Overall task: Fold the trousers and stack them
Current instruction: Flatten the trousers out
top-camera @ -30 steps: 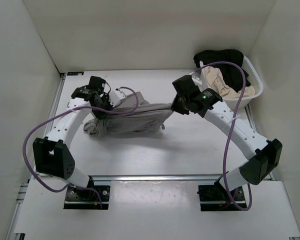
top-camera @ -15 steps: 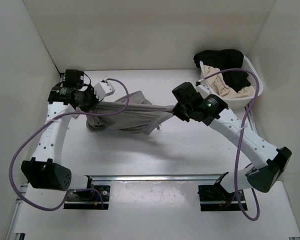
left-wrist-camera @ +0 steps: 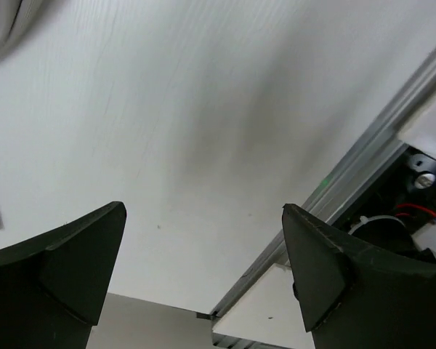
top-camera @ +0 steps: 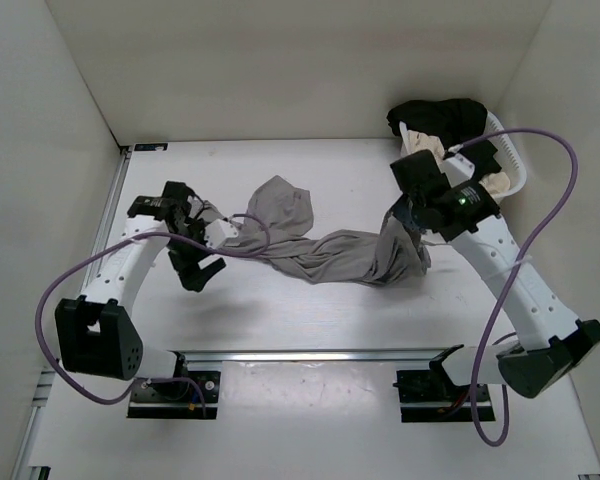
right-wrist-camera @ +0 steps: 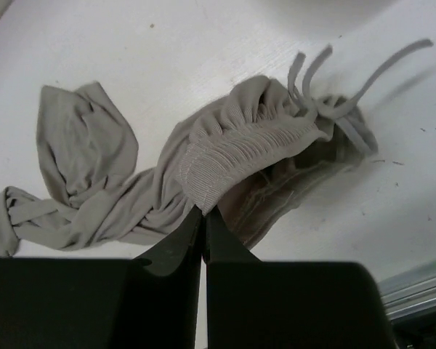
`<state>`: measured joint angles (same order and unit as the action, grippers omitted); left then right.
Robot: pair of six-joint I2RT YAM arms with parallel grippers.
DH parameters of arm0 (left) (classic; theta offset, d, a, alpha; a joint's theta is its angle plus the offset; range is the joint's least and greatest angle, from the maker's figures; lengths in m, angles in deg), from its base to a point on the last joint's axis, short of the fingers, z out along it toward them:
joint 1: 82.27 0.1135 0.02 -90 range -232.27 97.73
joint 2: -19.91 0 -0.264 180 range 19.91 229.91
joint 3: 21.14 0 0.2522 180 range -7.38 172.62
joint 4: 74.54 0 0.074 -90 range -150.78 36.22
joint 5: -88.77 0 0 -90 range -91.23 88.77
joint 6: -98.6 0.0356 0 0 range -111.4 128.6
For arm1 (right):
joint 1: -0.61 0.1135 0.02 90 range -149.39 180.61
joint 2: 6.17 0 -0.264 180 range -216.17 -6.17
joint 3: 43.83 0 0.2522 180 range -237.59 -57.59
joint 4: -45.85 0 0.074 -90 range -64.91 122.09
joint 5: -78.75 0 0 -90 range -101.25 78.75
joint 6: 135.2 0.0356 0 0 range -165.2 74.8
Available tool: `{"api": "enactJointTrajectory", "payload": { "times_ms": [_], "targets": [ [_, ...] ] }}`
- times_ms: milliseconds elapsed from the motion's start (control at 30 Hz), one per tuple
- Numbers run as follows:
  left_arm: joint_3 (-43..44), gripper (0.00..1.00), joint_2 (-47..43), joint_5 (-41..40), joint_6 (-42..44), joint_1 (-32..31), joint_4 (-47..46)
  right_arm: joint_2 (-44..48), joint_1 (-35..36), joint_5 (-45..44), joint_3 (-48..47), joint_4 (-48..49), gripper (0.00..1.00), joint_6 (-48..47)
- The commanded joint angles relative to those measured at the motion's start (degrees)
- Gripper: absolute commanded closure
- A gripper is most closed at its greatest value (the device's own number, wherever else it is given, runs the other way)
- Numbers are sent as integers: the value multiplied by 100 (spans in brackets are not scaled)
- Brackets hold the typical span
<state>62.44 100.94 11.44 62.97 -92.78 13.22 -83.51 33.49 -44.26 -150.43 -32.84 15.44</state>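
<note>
The grey trousers (top-camera: pixel 330 255) lie twisted in a long rope across the middle of the table, one leg end spread flat at the far left (top-camera: pixel 280 205). My right gripper (top-camera: pixel 404 216) is shut on the ribbed waistband (right-wrist-camera: pixel 247 142), pinching its edge at the fingertips (right-wrist-camera: pixel 204 211) and holding it well above the table; the drawstrings (right-wrist-camera: pixel 349 94) trail loose. My left gripper (top-camera: pixel 200 270) stands open and empty, left of the trousers and apart from them. In the left wrist view it (left-wrist-camera: pixel 203 218) sees only bare table between its fingers (left-wrist-camera: pixel 80 247).
A white basket (top-camera: pixel 513 185) at the back right holds a black garment (top-camera: pixel 440 115) and a beige one (top-camera: pixel 480 185), close behind my right arm. A metal rail (left-wrist-camera: pixel 363 160) runs along the table's near edge. White walls enclose the table on three sides.
My left gripper opened, let go of the trouser leg and drew back toward the near left. My right gripper carried the waistband rightward; the stretched cloth went slack onto the table.
</note>
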Motion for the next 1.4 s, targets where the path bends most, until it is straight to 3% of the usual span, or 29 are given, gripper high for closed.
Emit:
{"api": "enactJointTrajectory", "payload": {
  "times_ms": [0, 67, 100, 167, 433, 667, 700, 733, 800, 833, 967, 1067, 1133, 1233, 1333, 1367],
  "targets": [
    [-617, 0, -185, -343, 267, 513, -454, 482, 51, 14, 887, 286, 100, 42],
    [-916, 0, -114, -501, 267, 628, -1175, 799, -97, 128, 1644, 419, 100, 114],
    [-1005, 0, 164, -441, -29, 628, -2082, 982, -420, 303, 2064, 489, 100, 62],
    [-638, 0, 605, -257, -268, 628, -2572, 984, -554, 418, 2190, 551, 100, -8],
    [1021, 0, 3125, -546, -690, 505, -3216, 984, -555, 541, 2691, 902, 100, -61],
    [1298, 0, 3945, -247, -629, 286, -3330, 984, -608, 603, 2797, 903, 100, -132],
    [1227, 6, 4007, -247, -629, 286, -3400, 984, -608, 603, 2850, 903, 100, -132],
    [1227, 26, 4060, -247, -682, 286, -3401, 984, -608, 603, 2850, 903, 100, -132],
    [1227, 80, 4113, -247, -796, 286, -3401, 1037, -608, 655, 2850, 903, 100, -71],
    [1296, 86, 4113, -317, -883, 338, -3401, 1037, -608, 656, 2850, 903, 100, -70],
    [1367, 86, 3483, 6, -1103, 654, -3348, 1335, -608, 717, 3104, 1016, 100, 35],
    [1954, 86, 2569, 375, -1226, 778, -3348, 1546, -608, 718, 3298, 1017, 100, 88],
    [2989, 86, 2408, 474, -1331, 673, -3296, 1634, -608, 718, 3447, 904, 100, 88],
    [5028, 86, 3188, 649, -1543, 278, -2954, 1774, -660, 595, 3570, 718, 100, 140],
    [5935, 85, 3751, 536, -1456, -433, -2952, 1898, -660, 594, 3659, 665, 100, 141],
    [6147, 79, 4058, 370, -1368, -653, -2952, 1898, -660, 594, 3737, 665, 100, 141]
  ]
}}
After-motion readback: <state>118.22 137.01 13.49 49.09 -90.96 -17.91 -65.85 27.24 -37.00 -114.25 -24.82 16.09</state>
